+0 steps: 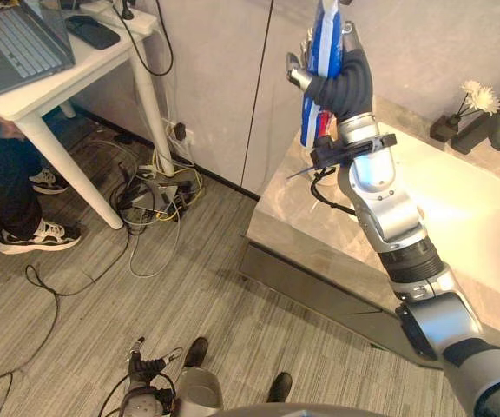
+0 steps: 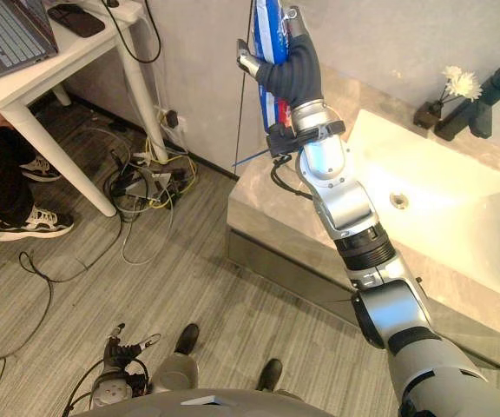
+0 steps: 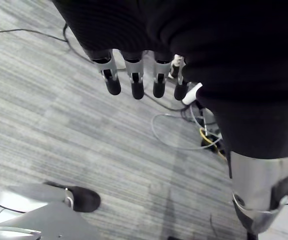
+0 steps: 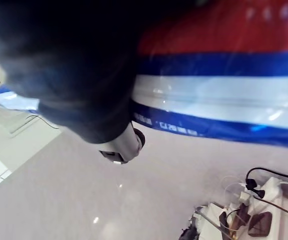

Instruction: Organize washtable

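Observation:
My right hand point(image 1: 341, 82) is raised high over the left end of the marble washtable point(image 1: 293, 195), in front of the wall. It is shut on a long blue, white and red pack point(image 1: 324, 48), held upright; the pack's glossy stripes point(image 4: 224, 95) run past a curled finger point(image 4: 121, 145) in the right wrist view. The pack's top is cut off by the picture's edge. A white sink basin point(image 2: 441, 191) is set into the counter to the right of the arm. My left hand point(image 3: 134, 82) hangs low over the grey floor, its fingers straight and holding nothing.
A black faucet point(image 2: 484, 109) and a small dark vase with a white flower point(image 2: 454, 87) stand behind the basin. A white desk with a laptop point(image 1: 24, 52) is at the far left, with a person's legs and sneakers point(image 1: 33, 234) under it. Cables and a power strip point(image 1: 154, 191) lie on the floor.

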